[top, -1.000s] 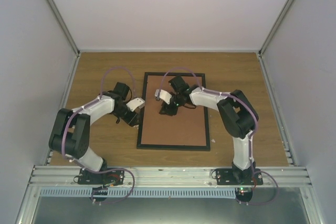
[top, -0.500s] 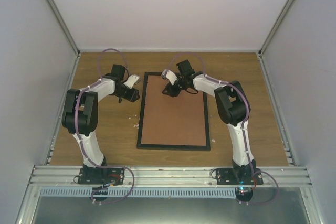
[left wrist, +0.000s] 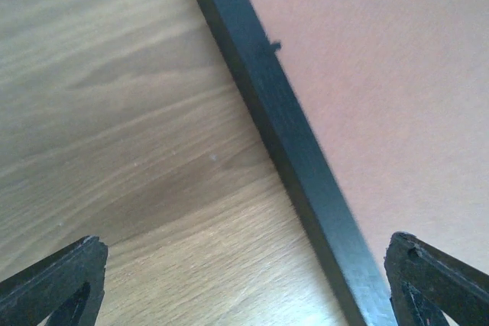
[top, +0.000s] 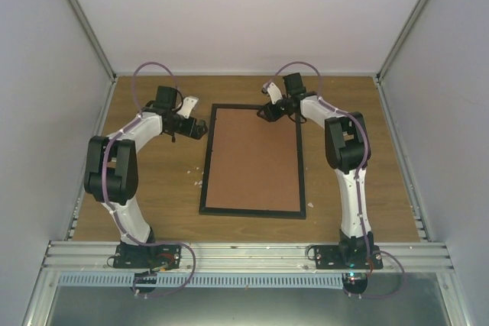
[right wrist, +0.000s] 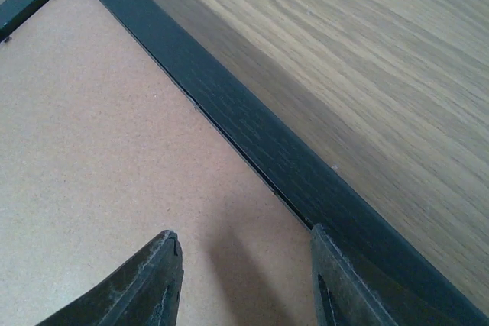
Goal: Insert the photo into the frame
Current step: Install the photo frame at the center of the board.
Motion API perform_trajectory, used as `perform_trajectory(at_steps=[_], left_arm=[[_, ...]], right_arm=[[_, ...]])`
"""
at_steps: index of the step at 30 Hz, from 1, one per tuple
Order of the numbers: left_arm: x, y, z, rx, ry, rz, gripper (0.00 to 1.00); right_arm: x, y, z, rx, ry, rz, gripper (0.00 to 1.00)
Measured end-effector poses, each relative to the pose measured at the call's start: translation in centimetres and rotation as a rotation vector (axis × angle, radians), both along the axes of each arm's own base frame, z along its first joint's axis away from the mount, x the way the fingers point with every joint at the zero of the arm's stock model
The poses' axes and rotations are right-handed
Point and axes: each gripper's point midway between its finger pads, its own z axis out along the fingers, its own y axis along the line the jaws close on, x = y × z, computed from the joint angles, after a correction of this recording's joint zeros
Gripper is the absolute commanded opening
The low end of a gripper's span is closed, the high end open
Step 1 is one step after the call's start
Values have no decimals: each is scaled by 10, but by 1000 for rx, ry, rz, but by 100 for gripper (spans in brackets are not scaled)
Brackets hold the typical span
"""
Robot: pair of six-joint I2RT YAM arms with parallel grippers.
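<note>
The black frame [top: 204, 166] lies flat mid-table, filled by a brown backing board [top: 252, 162]. The photo is hidden. My left gripper [top: 197, 129] hovers beside the frame's far left corner. In the left wrist view its fingers [left wrist: 57, 284] are spread wide across the frame's rail [left wrist: 290, 135], with nothing between them. My right gripper [top: 266, 114] hangs over the far right part of the board. In the right wrist view it [right wrist: 244, 284] stands open and empty above the board [right wrist: 99, 150], one finger by the frame's rail [right wrist: 252, 143].
Small white specks [top: 197, 182] lie on the wooden table [top: 153, 204] left of the frame. Grey walls close in the table on three sides, and a metal rail [top: 244, 253] runs along the near edge.
Both arms have swung away from the middle of the frame toward its far end. The left gripper has opened wider. The right gripper left the board's centre for its far right corner.
</note>
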Motion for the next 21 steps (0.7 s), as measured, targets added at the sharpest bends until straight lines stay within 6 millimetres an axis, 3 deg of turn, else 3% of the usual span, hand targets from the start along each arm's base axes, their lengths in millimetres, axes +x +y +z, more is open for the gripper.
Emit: perform_trajectory(at_steps=[5, 9, 17, 19, 21], left_arm=[[1, 8, 33, -133, -26, 75, 99], [-2, 14, 43, -178, -19, 99, 99], [-36, -6, 21, -169, 120, 58, 99], [-45, -11, 13, -157, 155, 56, 99], [-58, -17, 2, -139, 198, 52, 99]], right_arm=[[6, -8, 1, 20, 24, -41, 48], [19, -24, 3, 36, 34, -80, 48], [32, -64, 6, -7, 37, -159, 51], [19, -64, 6, -32, 31, -131, 53], [-9, -52, 9, -55, 35, -66, 55]])
